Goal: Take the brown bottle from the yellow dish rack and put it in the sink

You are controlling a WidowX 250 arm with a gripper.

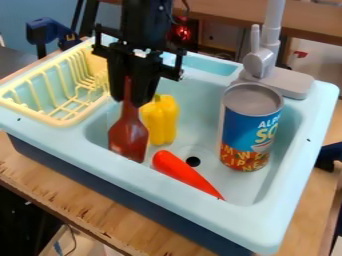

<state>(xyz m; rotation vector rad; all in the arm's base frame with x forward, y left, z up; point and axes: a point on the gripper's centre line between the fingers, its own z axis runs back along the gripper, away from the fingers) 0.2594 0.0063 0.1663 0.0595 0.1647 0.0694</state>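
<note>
Above the toy sink (295, 192) on the wooden desk (83, 205), the hand (129, 97) is around the red-brown bottle's neck, not yet gripping it, best held upright, clear of the pepper (161, 121).

The black arm (145, 20) is cut off by the top edge, near 12 o'clock. The gripper (129, 102) hides part of the dark red bottle's neck, so the very top of the dark red bottle (128, 136) can't be seen. That bottle also hides a bit of the yellow pepper (164, 120), on the pepper's 9 o'clock side. At 10 o'clock, the gripper covers a little of the yellow rack (59, 121). The gray tap (272, 30) gets chopped off by the top edge at 1 o'clock. Just past 3 o'clock, a dark blue thing (328, 156) is cut off by the side. The stuff around the red light (182, 33), near 12 o'clock, is too blurry and dark to tell.
</note>
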